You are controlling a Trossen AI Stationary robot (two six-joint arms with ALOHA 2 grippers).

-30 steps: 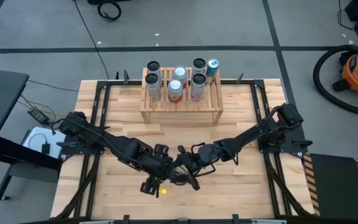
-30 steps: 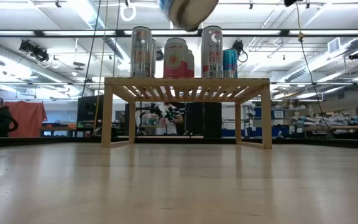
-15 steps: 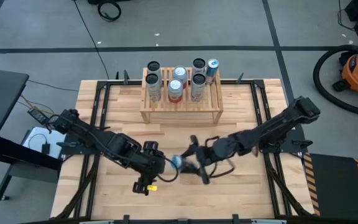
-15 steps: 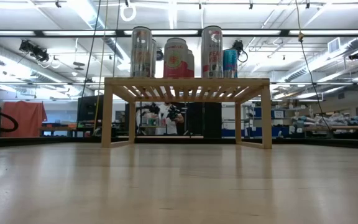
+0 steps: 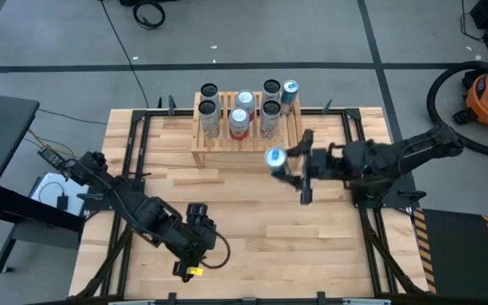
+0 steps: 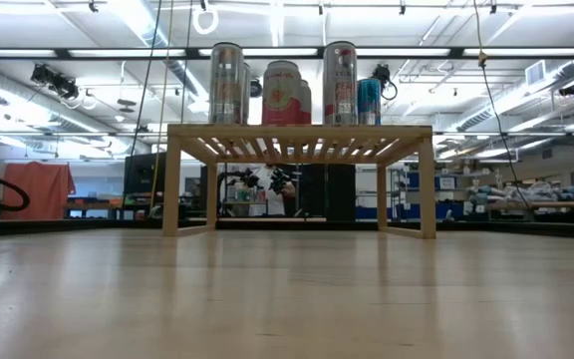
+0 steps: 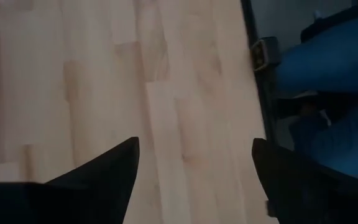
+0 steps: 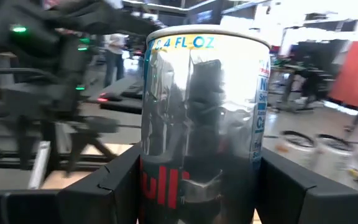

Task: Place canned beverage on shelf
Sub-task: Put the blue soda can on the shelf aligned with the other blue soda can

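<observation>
the right end effector [image 5: 285, 163] is gripping a canned beverage [image 5: 274, 158] above the desk [image 5: 252, 220], just near of the shelf's [image 5: 246, 146] right half. in the high view the round silver top of the can is facing up at the camera, so its long axis is running close to vertical, with perhaps a slight tilt. in the right wrist view the canned beverage [image 8: 201, 118] is standing upright between the two dark fingers [image 8: 114, 186], its rim uppermost. it is a slim can with a shiny, mirror-like silver body, blue lettering near the rim, red lettering lower down and small blue print along one side.

the shelf is sitting at the far middle of the desk, its long side running left to right. seven other cans [image 5: 237, 108] are standing upright on its slatted top: tall silver ones, a shorter red-and-white pair in the middle, and a blue one at the far right. from the low view the cans [image 6: 281, 90] are lined up on the shelf [image 6: 300, 140], and neither arm is showing there.

the left end effector [image 5: 191, 254] is hanging over the near left part of the desk, well apart from the can, its fingers [image 7: 101, 171] spread open with nothing between them, only bare wood below.
</observation>
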